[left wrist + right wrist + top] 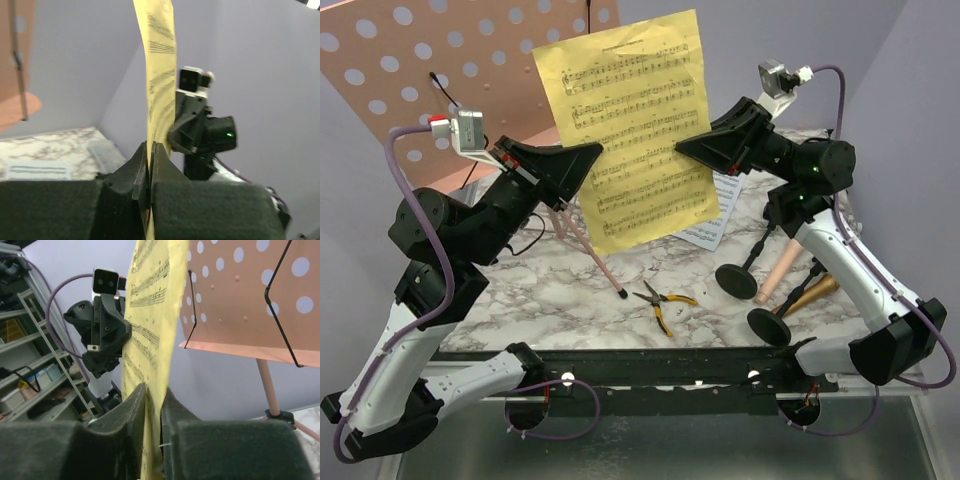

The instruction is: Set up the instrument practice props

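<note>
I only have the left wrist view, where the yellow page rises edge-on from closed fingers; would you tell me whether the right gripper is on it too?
Observer: Yes, the right gripper has its fingers either side of the yellow page at its opposite edge; whether they press it I cannot tell.
Operator: Thank you. Is the page resting on the rack?
Observer: No, it hangs in the air between the right gripper and the left gripper, with the pink rack's perforated desk behind it.
Operator: And where are the other props?
Observer: The white page, pink microphone, gold microphone and two black holders are on the right half of the table.
</note>
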{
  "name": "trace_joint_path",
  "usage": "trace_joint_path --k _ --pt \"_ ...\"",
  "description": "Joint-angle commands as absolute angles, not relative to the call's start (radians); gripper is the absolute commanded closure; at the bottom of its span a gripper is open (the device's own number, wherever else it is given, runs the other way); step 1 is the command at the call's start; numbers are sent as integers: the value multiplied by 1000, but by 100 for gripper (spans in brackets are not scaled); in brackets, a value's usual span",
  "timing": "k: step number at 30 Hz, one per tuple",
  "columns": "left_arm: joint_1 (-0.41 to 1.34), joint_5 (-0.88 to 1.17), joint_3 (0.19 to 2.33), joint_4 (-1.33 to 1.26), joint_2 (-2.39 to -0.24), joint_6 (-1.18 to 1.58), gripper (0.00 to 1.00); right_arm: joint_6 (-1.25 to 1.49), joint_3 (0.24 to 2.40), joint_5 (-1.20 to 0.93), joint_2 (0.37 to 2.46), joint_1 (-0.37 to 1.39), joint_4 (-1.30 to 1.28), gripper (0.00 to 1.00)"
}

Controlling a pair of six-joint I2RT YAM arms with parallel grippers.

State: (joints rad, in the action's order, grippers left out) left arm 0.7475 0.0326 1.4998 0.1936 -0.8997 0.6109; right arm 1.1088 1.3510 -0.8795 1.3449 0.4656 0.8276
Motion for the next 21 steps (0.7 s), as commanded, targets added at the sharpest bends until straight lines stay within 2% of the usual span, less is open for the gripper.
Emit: trace_joint_path --k 1,3,5,11,21 --pt "747 -260 1595 330 -895 389 100 977 1425 -763 1355 472 690 68" --pt "747 -381 1640 368 -897 294 100 904 1463 -675 1365 474 569 50" --pt "747 -469 1699 397 -908 205 100 850 1518 -603 1391 474 460 43" --pt "748 -558 1873 484 -988 10 100 798 1706 -539 1533 486 331 42" --pt "748 -593 1950 485 -1061 -95 100 723 2038 -442 1745 595 171 41"
